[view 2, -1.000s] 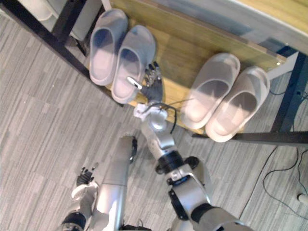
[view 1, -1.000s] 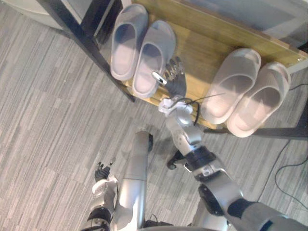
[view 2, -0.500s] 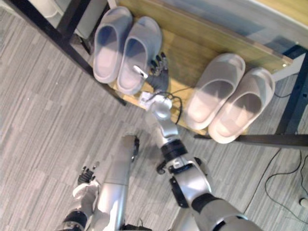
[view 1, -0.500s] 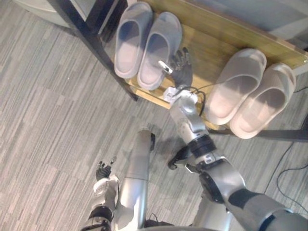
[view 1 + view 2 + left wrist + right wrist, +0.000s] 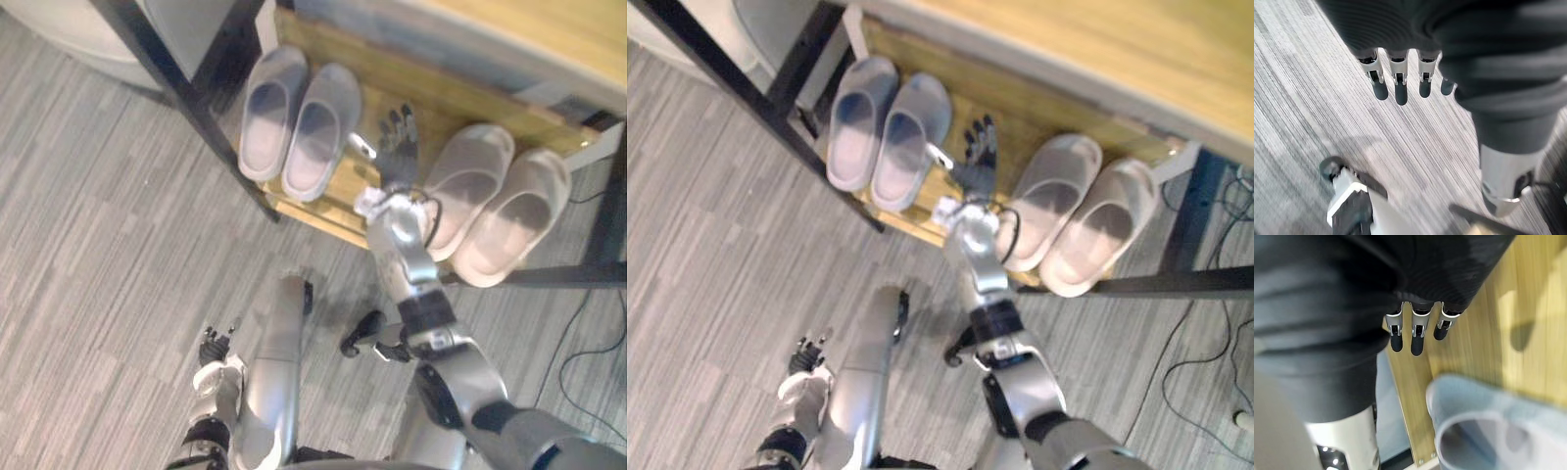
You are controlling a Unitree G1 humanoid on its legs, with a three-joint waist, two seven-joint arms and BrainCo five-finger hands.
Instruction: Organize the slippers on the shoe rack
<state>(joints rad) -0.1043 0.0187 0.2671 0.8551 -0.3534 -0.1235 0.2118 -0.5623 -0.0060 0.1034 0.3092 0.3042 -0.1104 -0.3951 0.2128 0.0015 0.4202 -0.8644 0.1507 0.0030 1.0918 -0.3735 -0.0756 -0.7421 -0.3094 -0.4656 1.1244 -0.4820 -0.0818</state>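
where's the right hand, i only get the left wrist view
Observer: The right hand is over the shoe rack's wooden shelf, between the two pairs of slippers.
Operator: holding anything
Observer: No, its fingers are straight and it holds nothing. Its thumb points toward the left pair.
Operator: how are the pairs lying
Observer: Both sit sole down, side by side, heels toward the robot. The right pair lies at more of a slant than the left one.

Grey striped carpet (image 5: 108,225), pale curved object (image 5: 49,20) beyond it
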